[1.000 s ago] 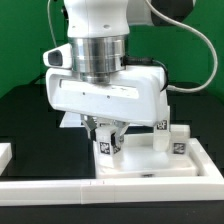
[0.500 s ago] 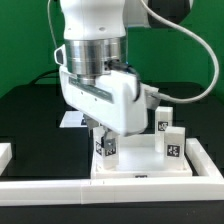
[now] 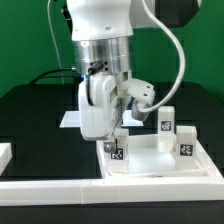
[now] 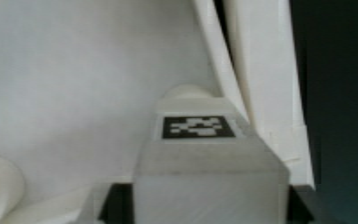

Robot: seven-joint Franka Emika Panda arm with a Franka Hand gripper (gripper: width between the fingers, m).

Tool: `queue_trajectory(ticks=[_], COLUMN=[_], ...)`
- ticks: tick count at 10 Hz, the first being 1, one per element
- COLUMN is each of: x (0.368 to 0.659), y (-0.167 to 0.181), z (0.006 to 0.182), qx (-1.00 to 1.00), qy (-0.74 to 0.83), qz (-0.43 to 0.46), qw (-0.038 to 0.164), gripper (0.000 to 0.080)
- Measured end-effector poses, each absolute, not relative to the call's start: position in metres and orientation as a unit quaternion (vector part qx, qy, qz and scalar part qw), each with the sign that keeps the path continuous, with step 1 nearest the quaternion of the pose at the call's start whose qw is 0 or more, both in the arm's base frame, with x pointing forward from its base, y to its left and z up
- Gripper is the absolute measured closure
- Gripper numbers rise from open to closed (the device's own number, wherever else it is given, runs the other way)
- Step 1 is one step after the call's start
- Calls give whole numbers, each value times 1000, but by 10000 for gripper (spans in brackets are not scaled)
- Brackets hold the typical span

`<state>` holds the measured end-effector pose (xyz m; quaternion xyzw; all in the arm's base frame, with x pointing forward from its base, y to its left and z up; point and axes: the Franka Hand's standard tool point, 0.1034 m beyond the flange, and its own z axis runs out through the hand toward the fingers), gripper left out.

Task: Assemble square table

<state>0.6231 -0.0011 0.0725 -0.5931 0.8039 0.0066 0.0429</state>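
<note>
The white square table top (image 3: 150, 163) lies by the front wall, rim up. My gripper (image 3: 117, 146) is shut on a white tagged leg (image 3: 118, 154) and holds it upright at the top's corner on the exterior view's left. Two more tagged legs (image 3: 165, 123) (image 3: 187, 143) stand on the top's right side. In the wrist view the held leg (image 4: 202, 150) fills the space between my dark fingers (image 4: 115, 205), above the top's white floor (image 4: 69, 80) and close to its rim (image 4: 243, 55). Whether the leg's foot sits in a socket is hidden.
The marker board (image 3: 70, 118) lies flat on the black table behind the arm. A long low white border wall (image 3: 50, 186) runs along the front edge. A green backdrop stands behind.
My wrist has turned about its vertical axis with the leg still gripped. The leg and the table top have shifted a little toward the exterior view's right.
</note>
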Motion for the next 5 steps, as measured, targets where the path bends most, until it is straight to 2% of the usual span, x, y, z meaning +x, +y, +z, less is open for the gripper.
queue_trajectory(ticks=[2, 3, 4, 5], x=[623, 623, 623, 624], y=[0, 0, 1, 3], z=[72, 72, 72, 72], qx=[-578, -585, -588, -662], qy=[815, 810, 808, 749], qz=[5, 5, 5, -6], qw=[43, 43, 42, 29], gripper=[509, 414, 275, 184])
